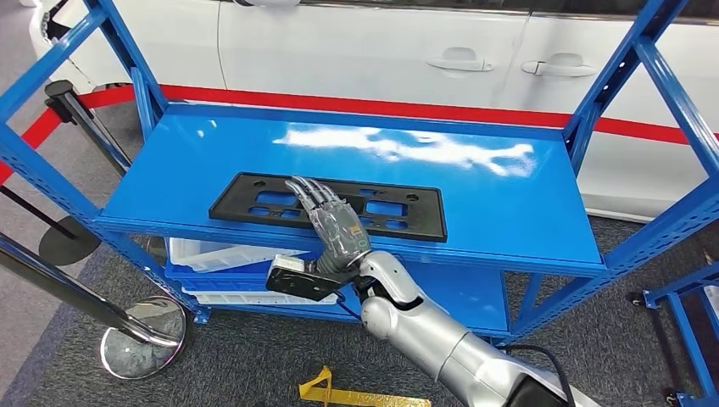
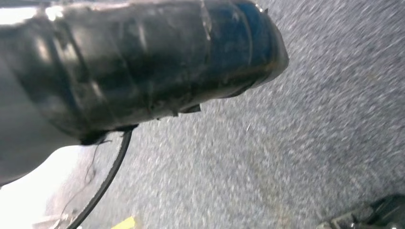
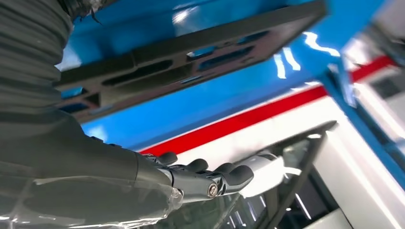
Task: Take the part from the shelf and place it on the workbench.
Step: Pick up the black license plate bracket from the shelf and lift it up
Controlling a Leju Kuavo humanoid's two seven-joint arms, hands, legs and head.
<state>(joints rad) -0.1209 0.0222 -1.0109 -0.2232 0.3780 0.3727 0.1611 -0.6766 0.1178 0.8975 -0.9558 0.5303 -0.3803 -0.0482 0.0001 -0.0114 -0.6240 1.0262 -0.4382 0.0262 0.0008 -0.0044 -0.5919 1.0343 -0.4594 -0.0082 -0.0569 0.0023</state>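
A white car point(image 1: 365, 51) is parked beyond the far side of the scene, w/ a red barrier belt strung in front of it. In front of it stands the blue shelf point(image 1: 509, 203), its top level at approx. waist height and a lower level w/ white bins point(image 1: 212, 254) at the near left. The part point(image 1: 254, 197), a flat black rectangular frame w/ cut-outs, is laid flat on the top level, towards the near edge and left of centre.

The right robot hand point(image 1: 326, 222) is stretched out over the middle of the part, fingers point(image 3: 210, 177) extended and held together, nothing grasped. Whether the part is touched can't be told; in the right wrist view a gap seems to be left. For the left robot hand, open or clenched can't be told.

Step in hand, as judged: reach to the part, pre-grasp. Next move: fingers to be brought down and closed round the near edge or through a cut-out, then the part lifted clear of the shelf posts. No table is seen yet, so a turn will prob. be needed.
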